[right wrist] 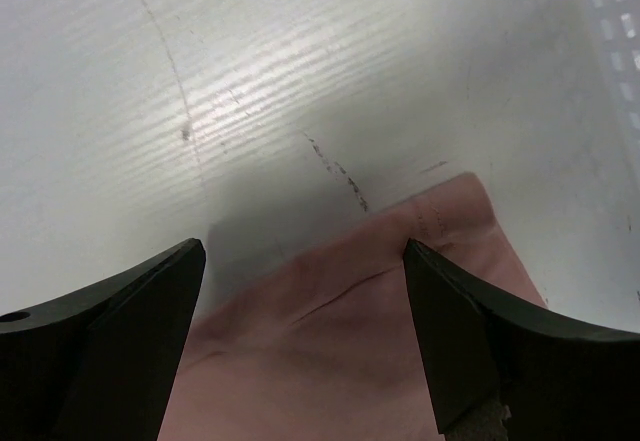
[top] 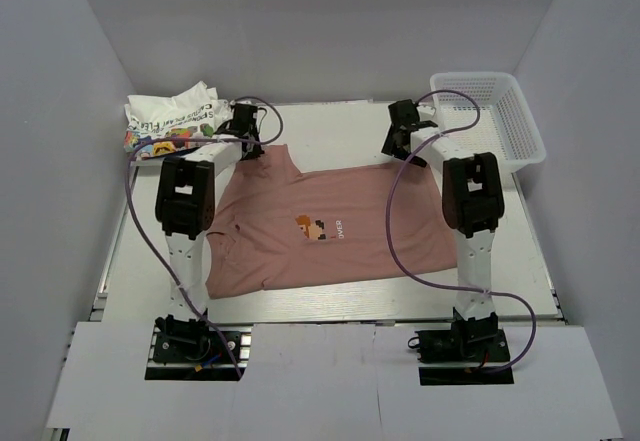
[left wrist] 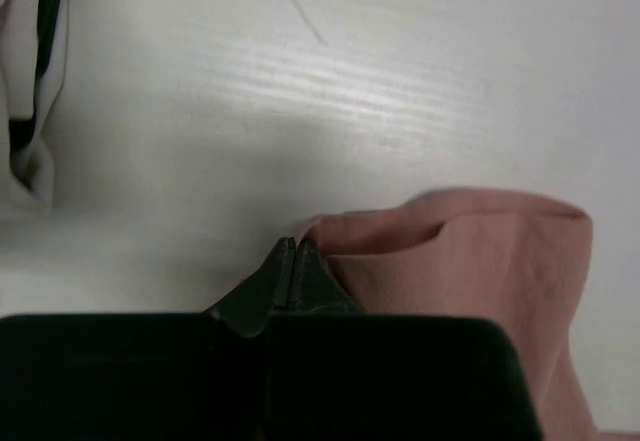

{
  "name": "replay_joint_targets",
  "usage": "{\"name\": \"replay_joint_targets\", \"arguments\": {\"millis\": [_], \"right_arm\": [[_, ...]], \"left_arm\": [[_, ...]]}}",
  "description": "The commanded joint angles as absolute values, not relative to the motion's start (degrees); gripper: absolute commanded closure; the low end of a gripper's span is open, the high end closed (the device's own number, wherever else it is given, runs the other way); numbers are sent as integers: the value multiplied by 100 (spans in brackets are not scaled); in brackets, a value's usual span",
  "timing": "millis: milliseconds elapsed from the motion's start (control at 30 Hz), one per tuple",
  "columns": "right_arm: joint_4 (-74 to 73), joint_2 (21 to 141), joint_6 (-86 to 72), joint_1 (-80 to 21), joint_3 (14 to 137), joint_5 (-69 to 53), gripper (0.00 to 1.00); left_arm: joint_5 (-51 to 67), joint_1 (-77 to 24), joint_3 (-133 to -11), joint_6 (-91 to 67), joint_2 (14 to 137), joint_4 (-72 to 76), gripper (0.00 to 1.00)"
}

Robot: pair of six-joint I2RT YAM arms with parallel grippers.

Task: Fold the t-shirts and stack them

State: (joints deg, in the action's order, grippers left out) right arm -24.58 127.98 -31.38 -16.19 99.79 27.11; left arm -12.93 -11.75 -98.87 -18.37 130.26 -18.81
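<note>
Pinching pink tee (left wrist: 480, 271), left claw (left wrist: 293, 249), print (top: 322, 228) overhead only

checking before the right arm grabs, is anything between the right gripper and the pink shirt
Nothing visible. The right gripper hangs open over the pink t-shirt corner, with only bare cloth and table between its fingers. The basket sits off to the side.

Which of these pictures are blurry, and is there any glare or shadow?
Overhead view: sharp, evenly lit. Left wrist view: soft, left gripper a dark blur, glare on the table. Right wrist view: bright streak on the table, shadow beyond the pink t-shirt.
</note>
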Motion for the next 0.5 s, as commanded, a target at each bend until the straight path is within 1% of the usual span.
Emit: {"name": "replay_joint_targets", "arguments": {"millis": [0, 67, 133, 233, 267, 300, 333, 367, 400, 467], "right_arm": [[-2812, 12911, -3313, -1600, 10196, 2927, 14], [-2821, 12902, -3313, -1591, 10011, 3101, 16], [-2944, 12929, -3348, -1565, 9967, 3138, 22], [-2945, 12789, -3384, -1582, 9765, 3120, 38], [-2892, 12710, -3375, -1573, 9695, 3129, 46], [-2787, 12665, -3358, -1573, 9529, 3059, 66], [-2760, 12630, -3349, -1582, 9466, 3041, 76], [-2716, 12473, -3340, -1591, 9353, 3067, 91], [-2690, 12419, -3314, -1582, 9317, 3085, 96], [-2654, 12175, -3270, -1600, 9246, 3155, 100]], "left_arm": [[-1230, -1204, -9353, -1626, 12051, -1399, 100], [-1012, -1256, -9089, -1626, 11840, -1310, 100], [-1011, -1309, -8974, -1626, 11576, -1310, 100], [-784, -1310, -8484, -1626, 11199, -1223, 100], [-721, -1310, -8351, -1626, 11093, -1135, 100], [-669, -1310, -8237, -1626, 10996, -1012, 100], [-537, -1310, -8053, -1626, 10899, -1011, 100], [-484, -1310, -7964, -1687, 10716, -1011, 100], [-483, -1310, -7893, -1757, 10627, -1011, 100], [-483, -1310, -7665, -1871, 10416, -1011, 100]]}}
